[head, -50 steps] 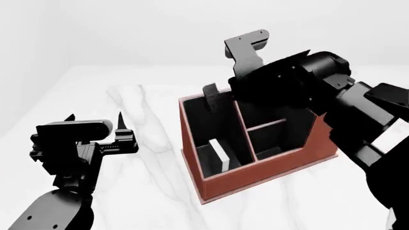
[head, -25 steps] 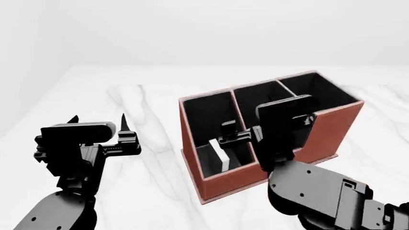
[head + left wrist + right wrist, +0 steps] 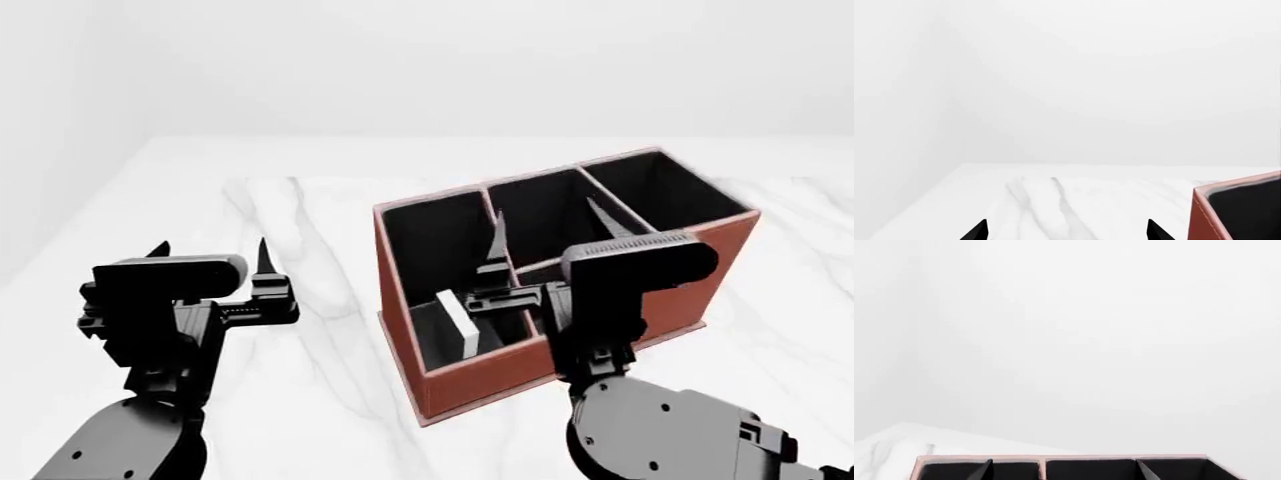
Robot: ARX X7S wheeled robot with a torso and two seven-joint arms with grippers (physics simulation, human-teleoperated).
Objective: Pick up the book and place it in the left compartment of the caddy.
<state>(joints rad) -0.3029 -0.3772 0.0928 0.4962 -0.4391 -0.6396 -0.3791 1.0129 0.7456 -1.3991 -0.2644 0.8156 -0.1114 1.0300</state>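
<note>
The caddy (image 3: pixel 561 345) is seen on the white table (image 3: pixel 307 400), and four black-lined slots are shown inside it. The book (image 3: pixel 458 322) is held in the left compartment (image 3: pixel 441 260), near the front end of that slot, just below and beside the right gripper (image 3: pixel 545 225). The other three slots are seen with nothing in them. The book is stood up on its edge and leaned a little — its white page edges are turned up and toward the robot, and its long side is laid along the slot, from front to back. The right gripper is held above the middle of the caddy with its two thin fingers spread apart, and nothing is pinched between them. The left gripper (image 3: pixel 211 255) is kept well apart from the caddy, off to its left side over bare table — its fingers are spread wide too, and nothing is held.
</note>
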